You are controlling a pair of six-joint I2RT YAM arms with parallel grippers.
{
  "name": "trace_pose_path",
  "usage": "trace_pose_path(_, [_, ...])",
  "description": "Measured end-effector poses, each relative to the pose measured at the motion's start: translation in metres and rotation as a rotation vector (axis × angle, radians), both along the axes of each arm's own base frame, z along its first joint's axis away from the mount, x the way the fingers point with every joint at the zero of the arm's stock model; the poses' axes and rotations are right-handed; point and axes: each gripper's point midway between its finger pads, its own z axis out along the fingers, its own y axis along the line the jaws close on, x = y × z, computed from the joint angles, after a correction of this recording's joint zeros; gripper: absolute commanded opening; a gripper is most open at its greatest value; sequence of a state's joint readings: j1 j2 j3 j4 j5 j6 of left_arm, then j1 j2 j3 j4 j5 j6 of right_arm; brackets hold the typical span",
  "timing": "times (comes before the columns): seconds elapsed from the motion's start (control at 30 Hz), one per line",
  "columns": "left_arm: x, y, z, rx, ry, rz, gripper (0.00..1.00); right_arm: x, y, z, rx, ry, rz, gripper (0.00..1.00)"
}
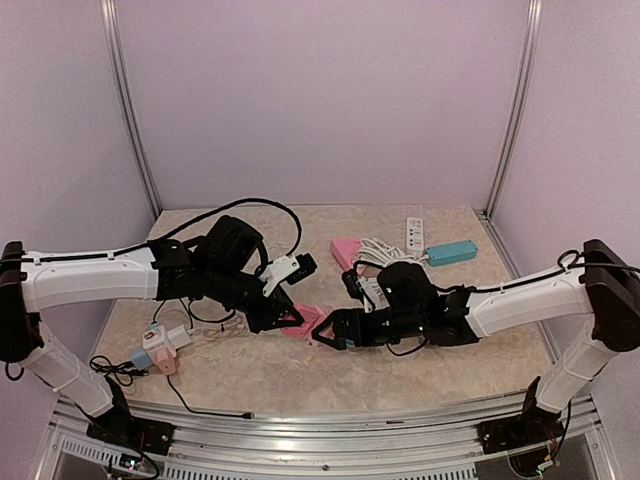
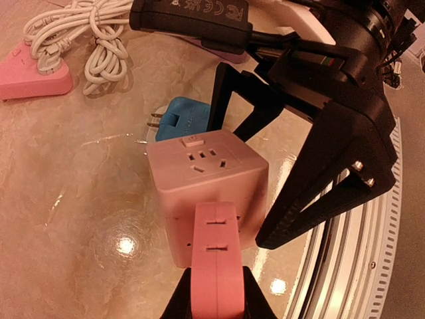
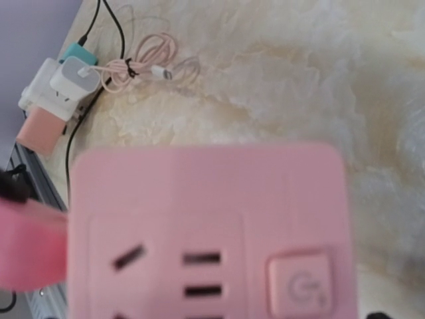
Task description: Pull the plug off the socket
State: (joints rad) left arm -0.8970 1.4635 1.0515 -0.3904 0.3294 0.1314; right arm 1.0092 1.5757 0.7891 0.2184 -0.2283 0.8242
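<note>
Pinching the pink plug (image 2: 214, 252) between its two black fingers (image 2: 178, 302), the left pincer (image 2: 216, 302) is holding it straight out ahead of itself. There the plug's far end is meeting the near face of the pink cube socket (image 2: 212, 166); whether the pins are sitting inside cannot be told. The cube is above the marbled table (image 2: 66, 219) just beyond the left pincer's tips, with its top outlets and small button facing upward. The right pincer (image 1: 328, 336) is reaching in from the opposite side with its jaws spread wide. It is straddling the cube, one finger (image 2: 222, 100) standing beyond the cube's far corner and the other (image 2: 312, 193) running along its side, with a sliver of gap showing there. From the right pincer's own camera the cube is filling the lower middle of the view, blurred by nearness, with the plug poking in at the left edge. Beyond the cube, farther from the left pincer, a blue adaptor (image 2: 178, 119) is lying with its prongs showing. Farther off to the left of it, a pink power strip (image 2: 33, 78) is sitting beside a coiled white cable (image 2: 86, 40).
</note>
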Motion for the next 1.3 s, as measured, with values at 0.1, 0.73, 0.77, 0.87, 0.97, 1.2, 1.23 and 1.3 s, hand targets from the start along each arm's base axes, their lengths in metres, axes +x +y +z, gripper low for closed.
trace_pose_path(0.1, [-0.001,0.0,0.0,-0.001,0.002,-0.002,0.0,0.001,0.003,-0.003,0.004,0.002,-0.001,0.88])
trace_pose_path(0.73, [-0.005,-0.001,0.002,-0.015,0.015,-0.02,0.0,0.006,0.009,-0.003,0.009,-0.02,0.008,0.42])
trace_pose_path(0.77, [-0.005,-0.001,0.002,-0.014,0.015,-0.019,0.0,0.006,0.009,-0.003,0.008,-0.019,0.007,0.36])
trace_pose_path(0.87, [-0.004,-0.001,0.001,-0.012,0.013,-0.016,0.0,0.006,0.009,-0.004,0.005,-0.022,0.01,0.23])
trace_pose_path(0.97, [-0.003,0.0,0.001,-0.009,0.009,-0.012,0.0,0.006,0.009,-0.004,0.005,-0.023,0.009,0.11])
trace_pose_path(1.2, [0.002,0.001,0.001,0.002,-0.015,0.011,0.0,0.01,0.009,-0.003,-0.013,-0.028,-0.008,0.0])
trace_pose_path(1.23, [0.003,0.001,0.0,0.004,-0.02,0.015,0.0,0.011,0.009,-0.003,-0.017,-0.028,-0.012,0.0])
trace_pose_path(1.3, [0.004,0.001,0.0,0.009,-0.032,0.023,0.0,0.014,0.009,-0.003,-0.029,-0.027,-0.023,0.0])
